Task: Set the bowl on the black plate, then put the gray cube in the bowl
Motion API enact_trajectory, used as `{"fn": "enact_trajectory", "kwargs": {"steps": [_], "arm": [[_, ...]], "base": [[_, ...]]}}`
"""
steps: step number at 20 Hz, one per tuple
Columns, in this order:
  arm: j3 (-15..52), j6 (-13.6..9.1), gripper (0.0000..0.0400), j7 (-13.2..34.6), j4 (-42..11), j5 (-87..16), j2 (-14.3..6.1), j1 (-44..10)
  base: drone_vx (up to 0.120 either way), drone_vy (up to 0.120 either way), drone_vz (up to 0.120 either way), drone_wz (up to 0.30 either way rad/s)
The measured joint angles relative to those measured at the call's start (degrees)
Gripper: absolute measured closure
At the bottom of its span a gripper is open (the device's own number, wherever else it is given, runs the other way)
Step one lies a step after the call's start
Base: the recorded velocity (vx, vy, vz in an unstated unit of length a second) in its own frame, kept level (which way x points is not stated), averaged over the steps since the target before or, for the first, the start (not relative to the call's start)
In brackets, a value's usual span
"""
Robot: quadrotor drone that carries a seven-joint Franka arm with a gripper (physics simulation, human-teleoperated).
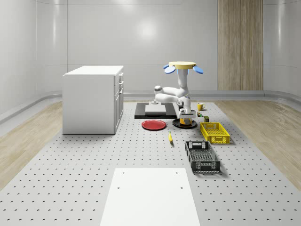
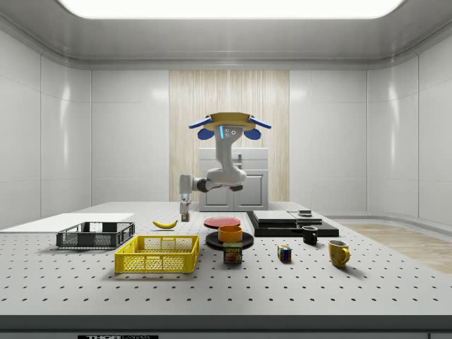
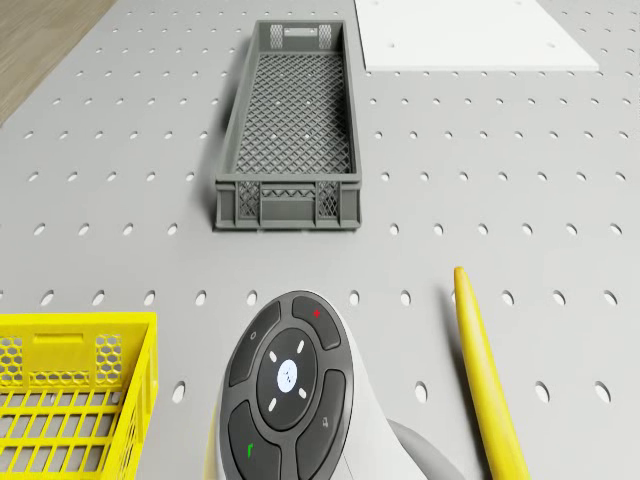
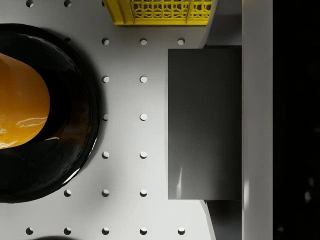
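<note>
**Claw** (image 2: 185, 210): clamped on the gray cube (image 4: 205, 122). Pale finger parts show at two opposite sides of the cube in the wrist view. It hangs above the surface (image 4: 130, 210), just beside the black plate (image 4: 75, 150) and not yet over it.

**Bowl** (image 4: 20, 100): orange, already seated on the black plate, near the yellow crate (image 4: 160, 12).

**Drone** (image 2: 228, 121): hovers over the surface, above the plate area, with the arm reaching down and toward the side view's left.

**Step in hand (judged):** carry the cube over the bowl and release it inside.
- Shift sideways until the cube sits over the bowl's middle.
- Keep the cube above the rim while crossing it.
- Lower it into the hollow before parting the fingers, so it neither bounces out nor nudges the bowl off the plate.

**Nearby:** a banana (image 3: 490, 380) and a gray crate (image 3: 288, 125) lie apart from the plate.

**Hard to make out:**
- The bowl is cut off at the wrist view's edge, so its centre cannot be placed from there.
- A black band along the opposite edge cannot be identified.
- The cube's height over the surface is uncertain.
</note>
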Motion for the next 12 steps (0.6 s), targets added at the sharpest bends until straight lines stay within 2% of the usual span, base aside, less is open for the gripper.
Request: {"fn": "enact_trajectory", "kwargs": {"steps": [12], "arm": [[0.18,0.54,0.015,0.15,0.03,0.24,-0.56,-0.18]], "base": [[-0.12,0.003,0.0,0.0]]}}
